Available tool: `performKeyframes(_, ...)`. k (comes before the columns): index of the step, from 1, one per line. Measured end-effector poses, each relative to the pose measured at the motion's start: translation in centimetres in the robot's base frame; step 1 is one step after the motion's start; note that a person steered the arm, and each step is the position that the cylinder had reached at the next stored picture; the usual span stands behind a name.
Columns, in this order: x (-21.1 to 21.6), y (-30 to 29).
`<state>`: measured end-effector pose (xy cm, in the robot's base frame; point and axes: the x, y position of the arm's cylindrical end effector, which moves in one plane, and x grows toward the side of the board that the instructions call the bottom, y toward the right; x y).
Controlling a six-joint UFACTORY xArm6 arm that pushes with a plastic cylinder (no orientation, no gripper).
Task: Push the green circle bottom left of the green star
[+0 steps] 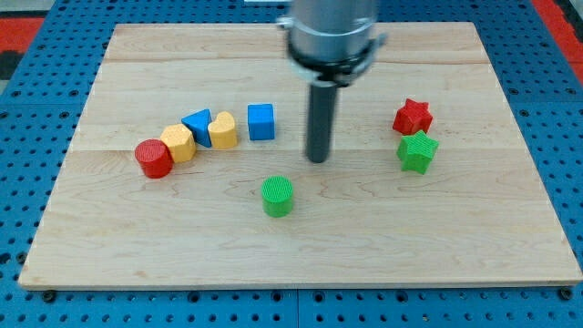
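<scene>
The green circle sits on the wooden board near the middle, toward the view's bottom. The green star is at the view's right, with the red star touching it just above. My tip rests on the board above and to the right of the green circle, apart from it, and well to the left of the green star.
A row of blocks lies at the view's left: a red circle, a yellow hexagon, a blue triangle, a yellow heart and a blue cube. The board's edge runs along the bottom.
</scene>
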<state>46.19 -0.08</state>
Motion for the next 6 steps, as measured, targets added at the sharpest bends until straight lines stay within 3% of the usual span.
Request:
performKeyframes(1,2.1,-6.7)
performKeyframes(2,6.5,-7.9)
performKeyframes(4,3.4,5.5)
performKeyframes(6,3.6,9.0)
